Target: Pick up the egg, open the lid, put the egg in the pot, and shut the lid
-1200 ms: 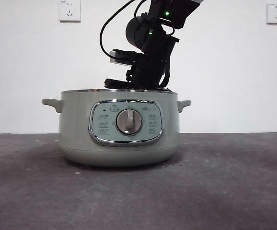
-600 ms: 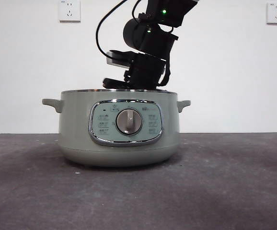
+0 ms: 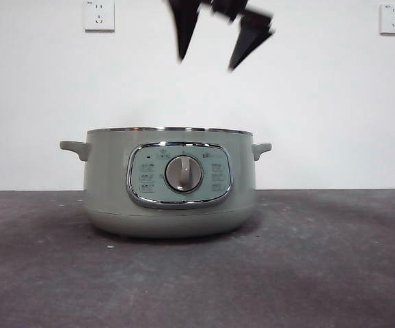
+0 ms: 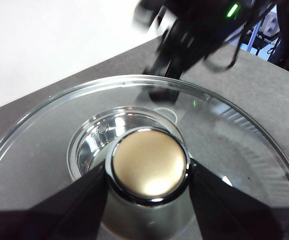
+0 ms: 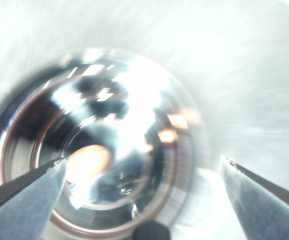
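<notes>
I see the pot (image 3: 169,188) sitting on the dark table (image 3: 334,273), with its silver dial (image 3: 183,173) facing me and no lid on top of it. High above the pot, my right gripper (image 3: 214,51) hangs in the air with its two black jaws spread wide apart and nothing between them. From that arm's own camera I look straight down into the shiny inside of the pot (image 5: 92,145). The picture is blurry, but I can see an orange spot low in the bowl, and that is the egg (image 5: 87,162) lying inside. My left gripper (image 4: 147,172) has the lid (image 4: 44,145) in its hold. Its jaws press on both sides of the round knob (image 4: 149,165), which looks gold and shiny from here. I hold the lid off to the side of the pot, and through the glass I can see the pot below and the other arm (image 4: 194,35) past it.
</notes>
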Available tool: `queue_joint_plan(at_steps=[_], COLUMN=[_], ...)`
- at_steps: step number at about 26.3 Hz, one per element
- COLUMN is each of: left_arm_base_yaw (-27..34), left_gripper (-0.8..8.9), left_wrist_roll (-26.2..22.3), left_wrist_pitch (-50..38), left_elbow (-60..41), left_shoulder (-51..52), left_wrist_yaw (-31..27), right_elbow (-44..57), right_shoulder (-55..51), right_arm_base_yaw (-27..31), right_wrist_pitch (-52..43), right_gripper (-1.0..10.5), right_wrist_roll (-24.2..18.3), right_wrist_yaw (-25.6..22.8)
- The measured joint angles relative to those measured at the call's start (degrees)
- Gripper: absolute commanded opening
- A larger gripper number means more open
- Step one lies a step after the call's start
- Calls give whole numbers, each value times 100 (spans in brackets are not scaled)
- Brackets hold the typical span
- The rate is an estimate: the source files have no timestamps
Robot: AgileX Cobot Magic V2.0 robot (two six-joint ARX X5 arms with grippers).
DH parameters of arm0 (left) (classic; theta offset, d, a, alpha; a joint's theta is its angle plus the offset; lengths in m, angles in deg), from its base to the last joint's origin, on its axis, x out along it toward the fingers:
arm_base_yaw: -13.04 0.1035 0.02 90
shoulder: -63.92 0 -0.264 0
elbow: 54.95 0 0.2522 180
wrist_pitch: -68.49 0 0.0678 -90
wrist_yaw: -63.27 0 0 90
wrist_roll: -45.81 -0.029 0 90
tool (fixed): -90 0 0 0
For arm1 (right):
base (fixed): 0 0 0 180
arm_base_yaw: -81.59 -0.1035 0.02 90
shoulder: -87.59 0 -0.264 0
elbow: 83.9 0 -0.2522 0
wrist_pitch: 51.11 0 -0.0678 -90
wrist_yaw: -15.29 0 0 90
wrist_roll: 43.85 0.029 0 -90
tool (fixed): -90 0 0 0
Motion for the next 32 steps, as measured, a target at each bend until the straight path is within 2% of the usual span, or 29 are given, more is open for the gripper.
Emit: queue_joint_plan(at_steps=[3, 10, 15, 20, 24, 32], left_arm_base_yaw=[0, 0, 0, 0, 0, -63], left_gripper=[-8, -8, -8, -8, -6, -6], left_wrist_roll=[-17, -90, -109, -138, -166, -216], left_wrist_pitch=[-85, -605, -927, -1285, -1412, -2035], left_elbow=[0, 0, 0, 0, 0, -4], left_shoulder=[-238, -774, -1274, -1821, -2302, -2955], left_wrist_yaw=[0, 0, 0, 39, 223, 225], right_elbow=[-807, -800, -385, 662, 1939, 4378], right_shoulder=[-245, -1681, -2603, -3606, -4540, -6231], right_arm_base_yaw=[358, 485, 468, 463, 463, 463], right_wrist_pitch=[4, 4, 4, 4, 4, 4], right_gripper=[497, 497, 497, 497, 497, 497], right_wrist_roll=[192, 267, 271, 269, 225, 177], right_wrist_yaw=[31, 55, 352, 411, 407, 404])
